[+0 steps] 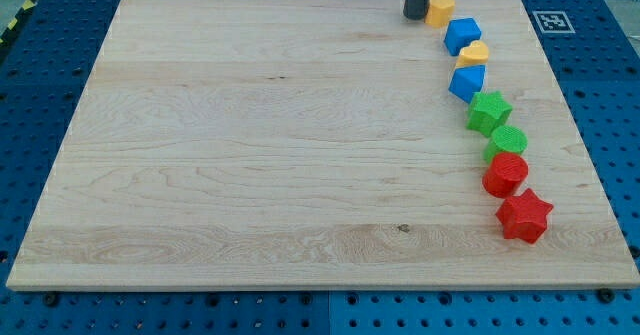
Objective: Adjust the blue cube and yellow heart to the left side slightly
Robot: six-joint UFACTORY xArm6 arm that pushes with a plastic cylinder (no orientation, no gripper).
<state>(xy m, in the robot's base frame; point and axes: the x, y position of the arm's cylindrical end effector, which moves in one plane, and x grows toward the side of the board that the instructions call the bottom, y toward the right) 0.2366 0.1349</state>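
Touching the yellow block (440, 9) (view's top), my tip (416, 16); blue cube (462, 36) beside.

My tip (416, 16) sits at the view's top on the wooden tabletop (250, 145), touching the left side of a yellow block (440, 9) whose shape I cannot make out. From that block I see a curved chain running down the view's right side, each piece touching or just beside the next: a blue cube (462, 35), a yellow heart (473, 53), a second blue block (467, 82), a green star (489, 110), a green round block (506, 141), a red round block (505, 174) and a red star (525, 215). A black-and-white marker tag (551, 21) sits at the tabletop's top right corner, and blue pegboard (610, 95) surrounds the wood.
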